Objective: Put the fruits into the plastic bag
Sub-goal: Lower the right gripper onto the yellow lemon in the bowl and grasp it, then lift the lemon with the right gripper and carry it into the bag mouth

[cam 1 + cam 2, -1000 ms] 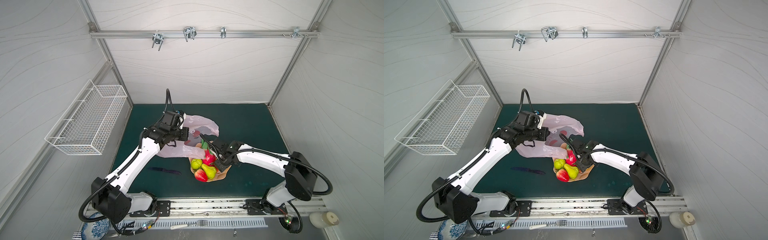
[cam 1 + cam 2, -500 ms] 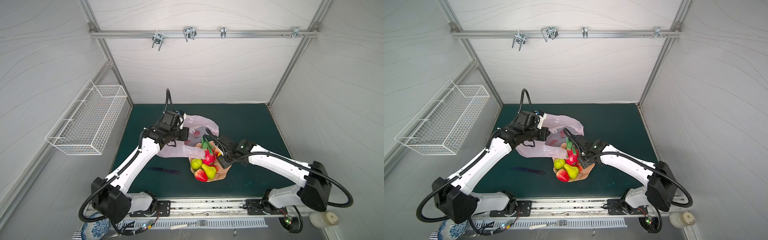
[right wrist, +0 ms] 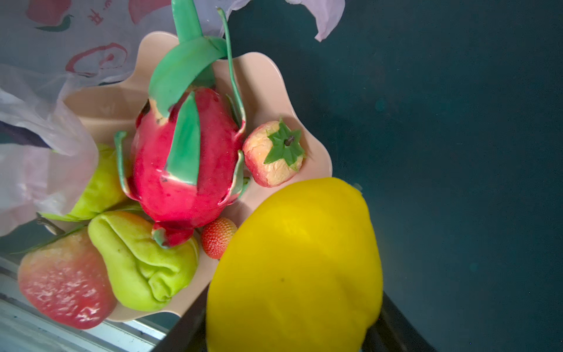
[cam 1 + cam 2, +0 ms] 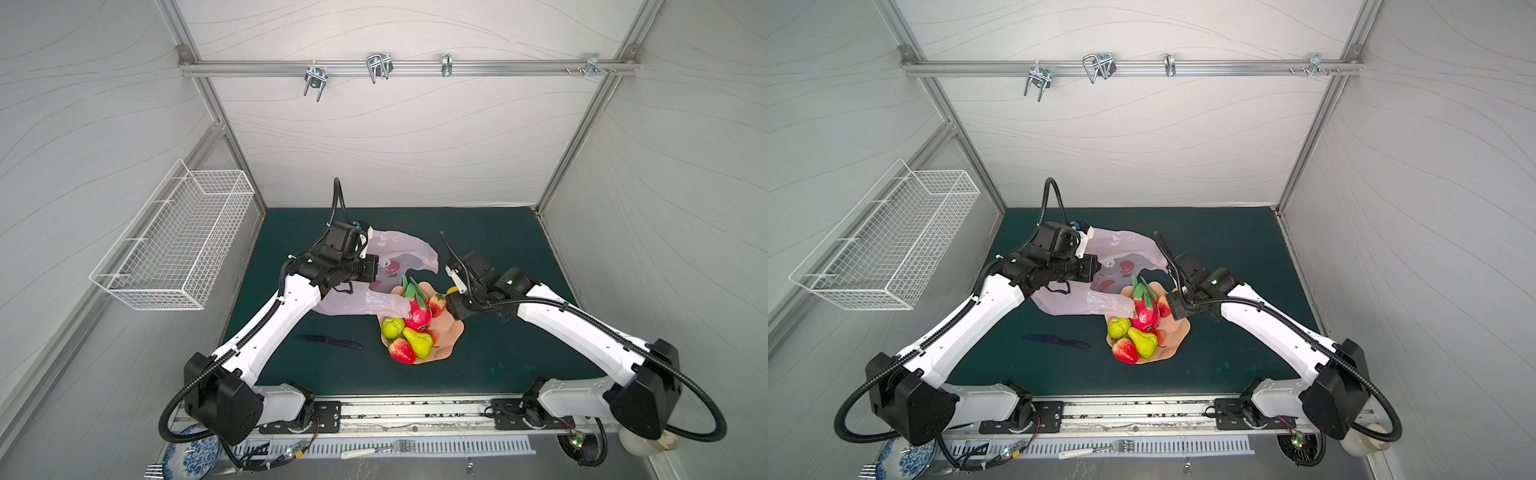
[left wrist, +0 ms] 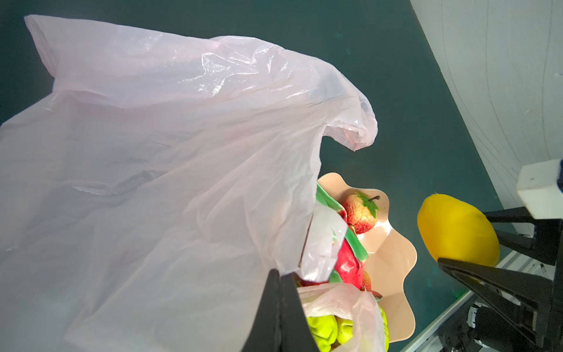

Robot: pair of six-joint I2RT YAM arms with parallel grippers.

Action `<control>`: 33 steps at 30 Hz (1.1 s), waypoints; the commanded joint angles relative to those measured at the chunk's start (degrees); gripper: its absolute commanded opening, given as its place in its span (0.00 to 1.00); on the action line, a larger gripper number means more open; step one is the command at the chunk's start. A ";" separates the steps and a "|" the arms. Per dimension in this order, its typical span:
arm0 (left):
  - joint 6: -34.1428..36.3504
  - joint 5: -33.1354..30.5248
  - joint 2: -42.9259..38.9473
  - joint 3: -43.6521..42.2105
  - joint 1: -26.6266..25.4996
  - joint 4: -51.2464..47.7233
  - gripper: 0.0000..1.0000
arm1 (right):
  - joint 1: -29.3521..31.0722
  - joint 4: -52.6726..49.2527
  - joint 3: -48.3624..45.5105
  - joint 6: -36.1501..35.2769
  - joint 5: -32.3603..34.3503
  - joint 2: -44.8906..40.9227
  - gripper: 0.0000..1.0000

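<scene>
The pale-pink plastic bag lies left of a peach bowl, one flap draped over the bowl's edge. My left gripper is shut on the bag's rim and holds it up. At the bowl's far right edge, my right gripper is shut on the yellow lemon. The bowl holds the dragon fruit, two strawberries, the green pear and a knobbly green fruit.
A dark knife lies on the green mat left of the bowl. A white wire basket hangs on the left wall. A fork and a blue patterned plate lie beyond the front rail.
My right gripper has shifted slightly right and back from over the bowl, still holding the lemon, and that arm's elbow has swung outward. The left arm and the bag have not moved.
</scene>
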 commanded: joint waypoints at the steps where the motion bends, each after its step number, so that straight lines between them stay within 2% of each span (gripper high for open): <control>1: 0.77 1.19 0.54 2.47 0.26 1.91 0.00 | -2.54 2.63 -0.85 2.46 -6.84 -2.01 0.38; 5: 0.55 1.28 0.61 2.38 0.21 2.08 0.00 | -6.18 7.93 -2.75 6.82 -15.79 -2.40 0.36; 9: 0.32 1.47 0.73 2.38 0.27 2.06 0.00 | -8.69 17.34 -5.79 15.85 -25.95 -1.28 0.34; 15: 0.05 1.80 0.89 2.45 0.21 2.23 0.00 | -9.22 31.46 -8.65 29.76 -34.49 3.71 0.27; 21: -0.67 1.87 1.09 2.68 0.23 2.67 0.00 | -8.02 39.41 -8.97 38.44 -38.56 8.22 0.20; 33: -1.43 1.76 1.53 2.20 0.15 3.66 0.00 | -5.66 41.66 -8.79 42.17 -40.70 11.80 0.15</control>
